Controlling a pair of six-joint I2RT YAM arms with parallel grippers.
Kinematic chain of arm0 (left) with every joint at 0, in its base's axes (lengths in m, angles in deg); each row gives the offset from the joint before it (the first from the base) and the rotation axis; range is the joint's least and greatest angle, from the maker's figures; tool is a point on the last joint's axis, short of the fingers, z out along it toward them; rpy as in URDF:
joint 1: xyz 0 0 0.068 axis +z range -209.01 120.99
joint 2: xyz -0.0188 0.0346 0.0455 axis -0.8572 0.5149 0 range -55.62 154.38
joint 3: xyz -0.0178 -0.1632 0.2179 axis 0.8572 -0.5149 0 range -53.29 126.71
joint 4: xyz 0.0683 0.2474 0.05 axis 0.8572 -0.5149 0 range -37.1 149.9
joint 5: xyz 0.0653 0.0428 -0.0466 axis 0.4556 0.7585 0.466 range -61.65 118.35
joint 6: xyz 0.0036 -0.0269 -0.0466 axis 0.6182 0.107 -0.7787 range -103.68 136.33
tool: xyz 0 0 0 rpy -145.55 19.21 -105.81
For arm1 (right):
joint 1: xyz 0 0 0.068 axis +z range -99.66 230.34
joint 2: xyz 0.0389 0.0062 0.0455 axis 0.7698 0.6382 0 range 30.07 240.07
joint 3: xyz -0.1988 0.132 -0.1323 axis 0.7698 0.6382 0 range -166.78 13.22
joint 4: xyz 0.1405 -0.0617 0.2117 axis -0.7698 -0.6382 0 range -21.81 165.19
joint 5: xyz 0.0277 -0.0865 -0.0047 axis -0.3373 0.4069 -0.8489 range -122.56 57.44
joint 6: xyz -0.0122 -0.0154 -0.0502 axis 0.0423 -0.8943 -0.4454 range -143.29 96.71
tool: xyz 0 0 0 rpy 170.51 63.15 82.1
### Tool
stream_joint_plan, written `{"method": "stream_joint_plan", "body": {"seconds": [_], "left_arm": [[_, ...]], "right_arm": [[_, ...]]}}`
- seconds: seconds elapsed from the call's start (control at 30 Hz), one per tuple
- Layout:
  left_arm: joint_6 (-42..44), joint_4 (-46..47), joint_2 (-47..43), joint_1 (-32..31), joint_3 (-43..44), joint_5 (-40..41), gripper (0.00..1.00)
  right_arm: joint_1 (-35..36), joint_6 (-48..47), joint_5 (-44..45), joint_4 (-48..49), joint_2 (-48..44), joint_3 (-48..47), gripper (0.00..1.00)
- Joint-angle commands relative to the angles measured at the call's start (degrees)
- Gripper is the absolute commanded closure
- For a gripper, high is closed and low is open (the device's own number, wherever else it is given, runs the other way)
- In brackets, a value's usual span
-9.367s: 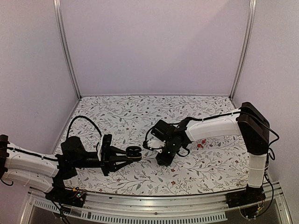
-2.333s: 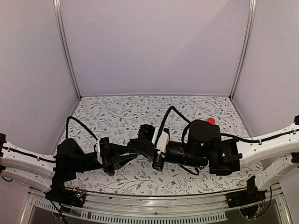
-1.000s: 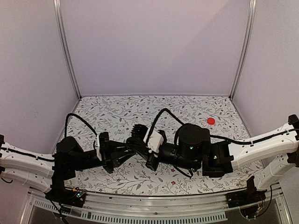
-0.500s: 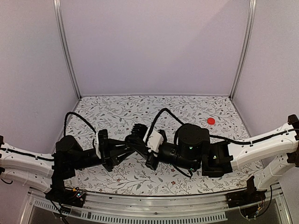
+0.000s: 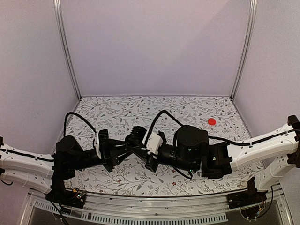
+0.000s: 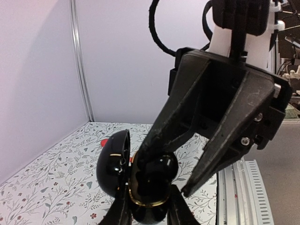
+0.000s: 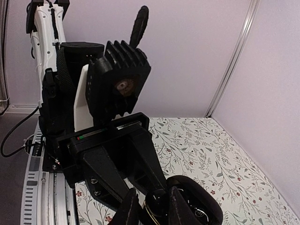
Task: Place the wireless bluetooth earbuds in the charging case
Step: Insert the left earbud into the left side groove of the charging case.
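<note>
My left gripper (image 6: pixel 149 206) (image 5: pixel 132 148) is shut on the black charging case (image 6: pixel 149 194), which has a gold rim. The lid (image 6: pixel 112 164) stands open to the left. My right gripper (image 7: pixel 152 206) (image 5: pixel 139 149) comes in from the right and is part open at the case's mouth. The case's lid also shows in the right wrist view (image 7: pixel 201 206). A small red earbud (image 5: pixel 212 121) lies on the table at the back right.
The table carries a floral-print cloth (image 5: pixel 117 112). White walls with metal corner posts (image 5: pixel 65 51) close it in on three sides. A metal rail (image 5: pixel 140 206) runs along the near edge. Both arms meet over the front middle.
Earlier the right gripper hung over the table's middle. It has since swung round to face the left gripper. Over the last second both grippers drifted slightly left, the right one staying at the case.
</note>
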Motion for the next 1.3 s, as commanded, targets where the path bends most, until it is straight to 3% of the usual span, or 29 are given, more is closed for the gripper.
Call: {"method": "stream_joint_plan", "body": {"seconds": [0.0, 0.2, 0.97, 1.27], "left_arm": [[0.07, 2.57, -0.63, 0.69, 1.13, -1.33, 1.0], [-0.07, 2.42, -0.52, 0.73, 1.13, -1.55, 1.0], [-1.07, 2.42, 2.77, 1.29, 2.07, -3.53, 1.0], [-3.09, 2.08, 3.29, 2.53, 2.3, -5.0, 1.0]], "right_arm": [[0.09, 0.51, 1.16, -2.0, 0.5, -0.5, 0.77], [-0.12, 0.83, 1.39, -1.9, -0.2, -0.61, 0.65], [-0.5, -0.81, 0.03, -1.2, -1.97, -2.55, 0.59], [-0.56, -1.14, -3.09, -1.97, -4.36, -2.53, 0.51]]}}
